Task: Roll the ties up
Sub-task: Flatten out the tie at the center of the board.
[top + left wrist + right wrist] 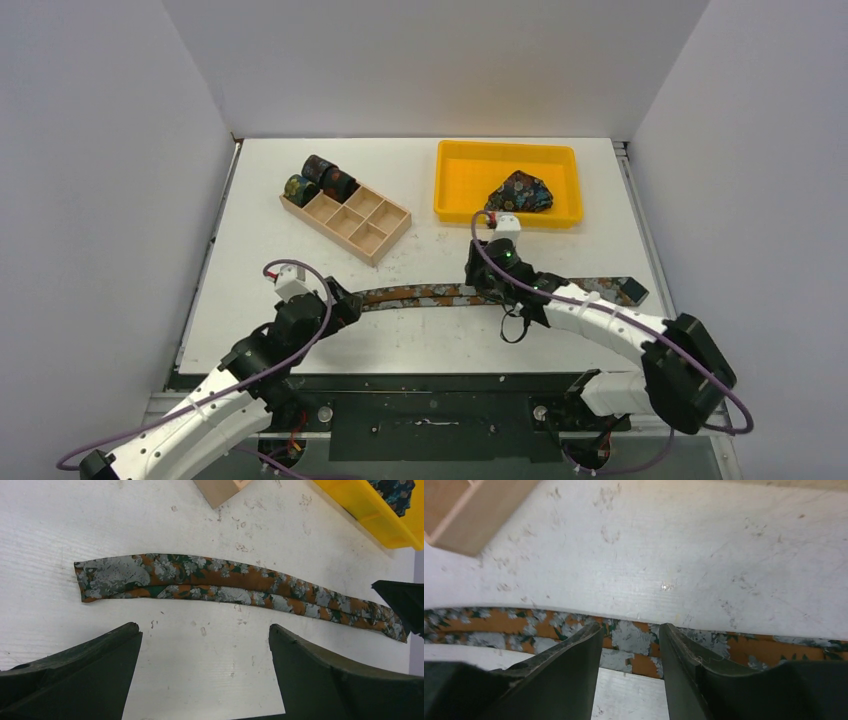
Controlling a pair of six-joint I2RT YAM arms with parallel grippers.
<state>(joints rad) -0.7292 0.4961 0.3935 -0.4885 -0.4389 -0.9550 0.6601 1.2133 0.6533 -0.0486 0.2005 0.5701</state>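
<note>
A long tie (430, 293) with a rust ground and grey-blue flowers lies flat across the table's middle. In the left wrist view the tie (240, 582) stretches just beyond my fingertips, its left end folded over. My left gripper (345, 302) (202, 630) stands wide open near that end, with only bare table between its fingers. My right gripper (490, 275) (630, 628) is partly open, its tips down over the tie (639, 640), which runs flat across the gap. Three rolled ties (320, 178) sit at the far end of the wooden box (368, 232). A blue floral tie (520, 192) lies bunched in the yellow tray (460, 185).
The wooden compartment box stands at the back left, its corner (217, 490) (469, 515) showing in both wrist views. The yellow tray (370, 510) is at the back right. The tie's dark wide end (625, 291) lies beside the right arm.
</note>
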